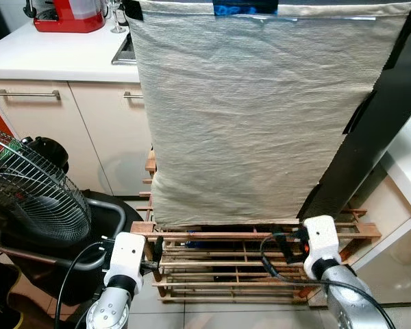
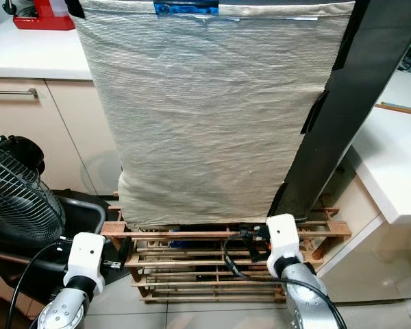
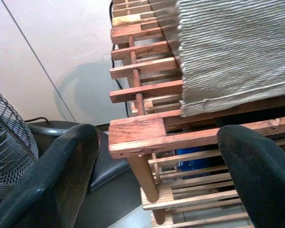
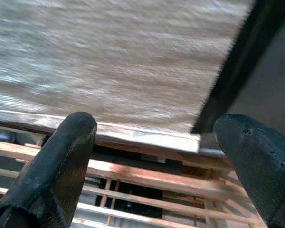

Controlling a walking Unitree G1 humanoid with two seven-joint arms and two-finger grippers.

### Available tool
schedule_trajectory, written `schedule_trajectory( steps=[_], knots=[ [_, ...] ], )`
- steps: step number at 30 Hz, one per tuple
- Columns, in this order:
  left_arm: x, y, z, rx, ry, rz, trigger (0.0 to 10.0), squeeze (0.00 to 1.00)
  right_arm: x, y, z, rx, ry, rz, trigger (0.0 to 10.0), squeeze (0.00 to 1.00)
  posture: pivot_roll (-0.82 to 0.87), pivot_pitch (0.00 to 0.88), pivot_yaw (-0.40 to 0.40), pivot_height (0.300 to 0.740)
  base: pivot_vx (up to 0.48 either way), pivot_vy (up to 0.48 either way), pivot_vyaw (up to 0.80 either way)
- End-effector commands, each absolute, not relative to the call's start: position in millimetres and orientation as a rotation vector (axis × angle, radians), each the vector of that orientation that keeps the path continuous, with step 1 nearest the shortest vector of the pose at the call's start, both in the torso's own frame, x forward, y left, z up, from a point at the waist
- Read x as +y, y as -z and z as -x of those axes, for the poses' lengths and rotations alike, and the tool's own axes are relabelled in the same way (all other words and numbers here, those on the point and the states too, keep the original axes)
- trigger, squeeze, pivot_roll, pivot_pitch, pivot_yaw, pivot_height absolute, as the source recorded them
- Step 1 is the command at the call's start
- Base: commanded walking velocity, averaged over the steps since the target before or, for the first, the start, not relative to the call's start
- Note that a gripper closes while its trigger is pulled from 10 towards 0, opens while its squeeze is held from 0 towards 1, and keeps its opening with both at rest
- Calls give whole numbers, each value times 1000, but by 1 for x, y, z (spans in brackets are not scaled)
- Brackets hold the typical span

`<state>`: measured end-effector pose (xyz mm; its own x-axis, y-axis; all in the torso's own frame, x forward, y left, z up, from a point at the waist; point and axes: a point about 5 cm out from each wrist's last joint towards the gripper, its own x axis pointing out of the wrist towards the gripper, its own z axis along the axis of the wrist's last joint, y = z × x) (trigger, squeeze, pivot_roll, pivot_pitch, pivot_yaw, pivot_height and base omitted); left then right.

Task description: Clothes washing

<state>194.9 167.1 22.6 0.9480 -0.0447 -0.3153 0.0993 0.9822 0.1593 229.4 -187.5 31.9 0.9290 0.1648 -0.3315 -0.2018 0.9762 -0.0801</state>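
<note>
Laundry is represented by one large pale woven cloth (image 1: 260,116), which is draped over something tall and hangs with its long axis vertical, the lower hem resting on a wooden rack (image 1: 260,236). Nearest the camera, both silver arms are held low and forward at about the same height. The left hand (image 3: 156,156) is seen with its two black fingers spread wide apart and empty, aimed at the front left corner of the rack; the corner post and the cloth's hem corner lie between and just beyond the fingertips. The right hand (image 4: 154,137) is likewise spread apart and holds nothing, pointed at the hem near the cloth's right edge, beside a black strip (image 1: 370,144) that runs up alongside it. The cloth therefore lies directly ahead of and above both hands, neither being clearly nearer. A grasp at the two lower corners is judged the likely next step. To the left, a wire fan (image 1: 27,185) stands over a dark tub (image 1: 89,226). Farther back, white cabinets (image 1: 68,130) carry a bench (image 1: 55,51) with a red appliance (image 1: 70,15).
</note>
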Motion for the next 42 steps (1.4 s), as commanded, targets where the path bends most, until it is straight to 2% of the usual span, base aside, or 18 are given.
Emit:
schedule_trajectory(
  steps=[1, 7, 42],
  knots=[
    [169, -20, -193, 329, 64, -176, 10000, 0, -188, -36, -231, 319, -200, 126, 10000, 0, -2, 0, 12, 740, 0, 0, 0],
    [163, -19, -191, 339, 75, -166, 10000, 0, -195, -36, -227, 331, -182, 132, 10000, 0, -11, 0, 3, 740, 0, 0, 0],
    [166, -21, -189, 329, 20, -155, 10000, 0, -185, -39, -237, 335, -240, 137, 10000, 0, 29, 0, -43, 740, 0, 0, 0]
  ],
)
